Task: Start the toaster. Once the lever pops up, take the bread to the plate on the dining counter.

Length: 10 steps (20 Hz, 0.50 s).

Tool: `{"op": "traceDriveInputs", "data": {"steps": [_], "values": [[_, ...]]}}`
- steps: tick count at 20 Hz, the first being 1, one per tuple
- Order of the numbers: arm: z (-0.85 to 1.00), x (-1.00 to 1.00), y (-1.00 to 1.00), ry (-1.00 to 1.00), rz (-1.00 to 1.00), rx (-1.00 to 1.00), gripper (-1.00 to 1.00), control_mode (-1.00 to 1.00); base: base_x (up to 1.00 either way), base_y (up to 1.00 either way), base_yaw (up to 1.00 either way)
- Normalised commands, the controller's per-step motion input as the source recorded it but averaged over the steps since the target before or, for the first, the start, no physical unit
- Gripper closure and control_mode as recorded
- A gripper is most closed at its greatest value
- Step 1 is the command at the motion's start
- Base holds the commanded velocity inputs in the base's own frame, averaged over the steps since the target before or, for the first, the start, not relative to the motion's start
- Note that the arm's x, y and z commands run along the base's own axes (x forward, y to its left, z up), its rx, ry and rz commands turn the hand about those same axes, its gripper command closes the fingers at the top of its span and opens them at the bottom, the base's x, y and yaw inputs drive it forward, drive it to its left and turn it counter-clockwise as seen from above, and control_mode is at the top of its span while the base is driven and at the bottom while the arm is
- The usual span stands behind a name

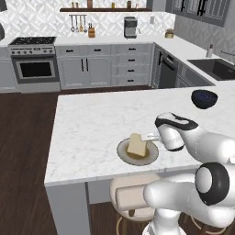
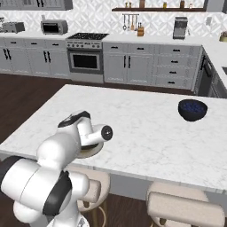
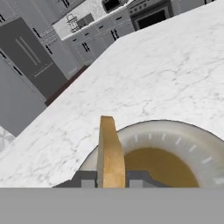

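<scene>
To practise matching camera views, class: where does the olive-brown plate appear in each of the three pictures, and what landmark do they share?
Left base view: the plate sits lower centre, left of the arm.
Right base view: its rim peeks from under the arm, lower left.
Hand view: lower right, behind the bread in the claw.
Shared landmark: the oven.

The counter (image 1: 92, 124) is a large white marble-look top with grey veins on a grey base. Near its front edge lies the round olive-brown plate (image 1: 123, 153) with a lighter rim. Well apart, toward the far right corner, a dark blue bowl (image 1: 204, 98) sits on the same top.
</scene>
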Motion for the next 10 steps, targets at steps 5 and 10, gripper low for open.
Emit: {"op": "traceDriveInputs", "data": {"steps": [5,10], "values": [[-0.07,-0.21,-0.02,0.0,-0.02,-0.01,-1.0,-1.0,0.0,0.0,0.0],[0.06,-0.15,-0.25,0.0,-0.08,-0.07,-1.0,-1.0,0.0,0.0,0.0]]}}
